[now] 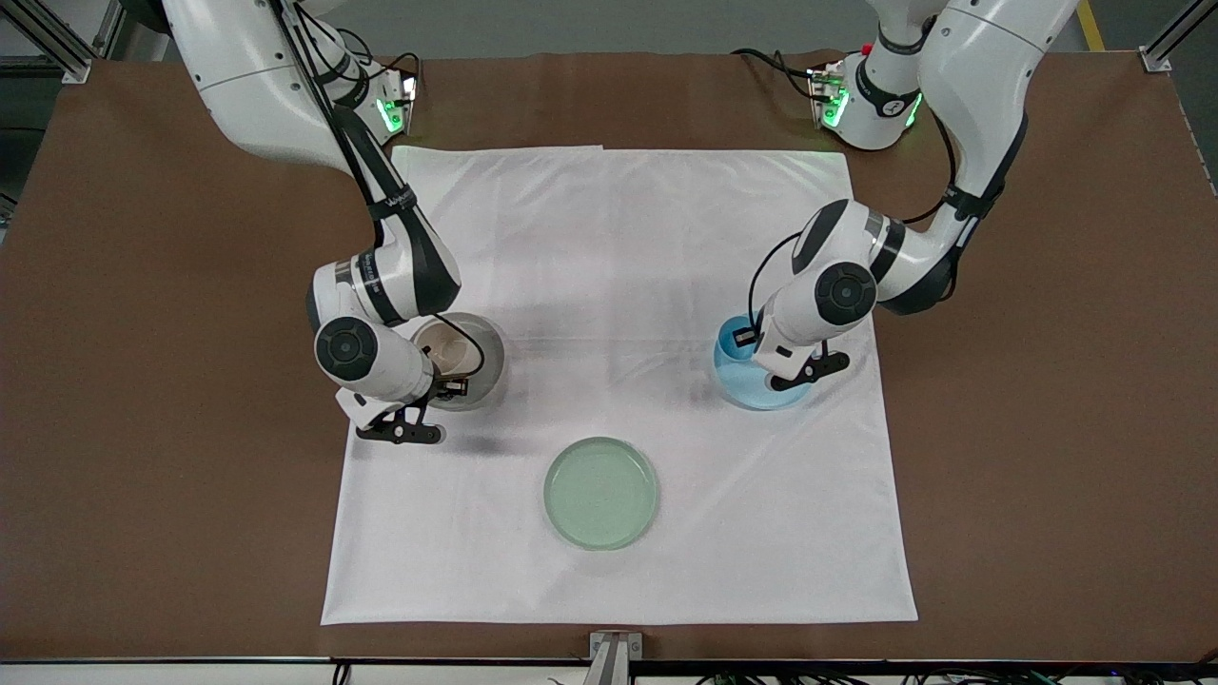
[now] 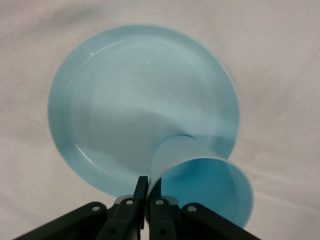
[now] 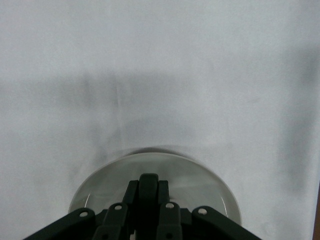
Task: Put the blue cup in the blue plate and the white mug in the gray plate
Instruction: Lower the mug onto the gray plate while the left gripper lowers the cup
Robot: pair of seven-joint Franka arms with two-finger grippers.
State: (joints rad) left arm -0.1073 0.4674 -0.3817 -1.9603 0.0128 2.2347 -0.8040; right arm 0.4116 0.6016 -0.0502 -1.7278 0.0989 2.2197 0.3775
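My left gripper [image 1: 748, 335] is shut on the rim of the blue cup [image 1: 735, 335] and holds it over the blue plate [image 1: 771, 392], toward the left arm's end of the cloth. In the left wrist view its fingers [image 2: 141, 186] pinch the cup's wall [image 2: 210, 185], and the cup's base is low over the plate [image 2: 125, 100]. My right gripper [image 1: 451, 384] is over the gray plate [image 1: 491, 369], where the white mug [image 1: 445, 346] shows. In the right wrist view the gripper [image 3: 149, 183] is shut on the mug's dark handle; the mug's body is hidden and the gray plate [image 3: 205, 180] lies under it.
A pale green plate [image 1: 600, 492] lies on the white cloth [image 1: 618, 238], nearer the front camera than the other two plates and between them. The brown table [image 1: 1047, 428] surrounds the cloth.
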